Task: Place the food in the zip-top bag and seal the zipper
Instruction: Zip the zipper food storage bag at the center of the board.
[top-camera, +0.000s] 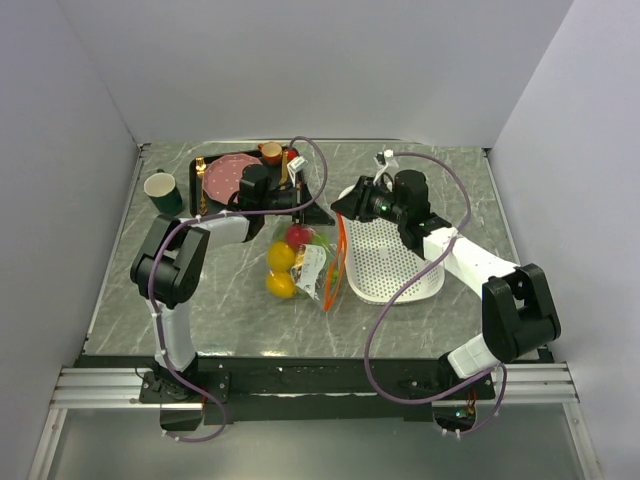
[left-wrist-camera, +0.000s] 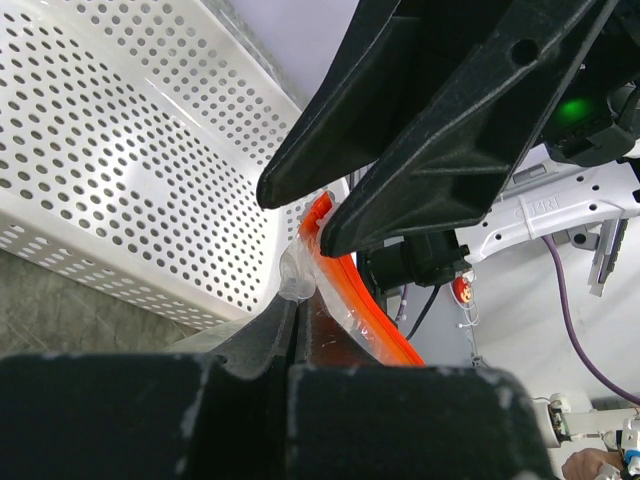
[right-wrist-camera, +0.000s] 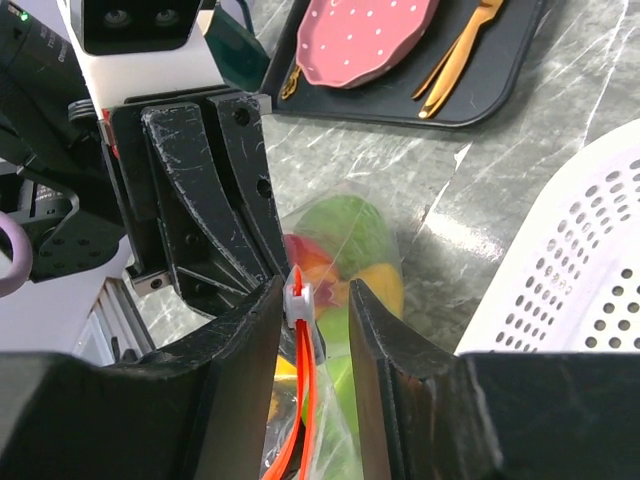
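A: Where is the zip-top bag (top-camera: 306, 266)?

B: It lies on the tabletop (top-camera: 240, 315), between the two arms. The food (top-camera: 281, 270) is inside it: yellow, red and green pieces show through the clear plastic. The zipper (top-camera: 339, 250) runs along the side of the bag that is next to the white basket (top-camera: 400, 270).

A: Who holds it?

B: The left claw (left-wrist-camera: 295, 320) is closed on the far end of the bag's mouth; clear plastic and the orange strip come out from between its fingers. The left arm is bent at the elbow, and its forearm reaches to the right over the edge of the black tray (top-camera: 197, 165).

A: And the right claw (right-wrist-camera: 315, 300)?

B: Its jaws stand partly apart. The white slider (right-wrist-camera: 297, 298) sits between them, against one finger, with a gap on the other side. The right forearm stretches from its elbow across the basket, so both claws meet tip to tip at the same end of the zipper.

A: What else is around?

B: A pink plate (top-camera: 230, 176) on the tray, and a green cup (top-camera: 163, 192) beside it.
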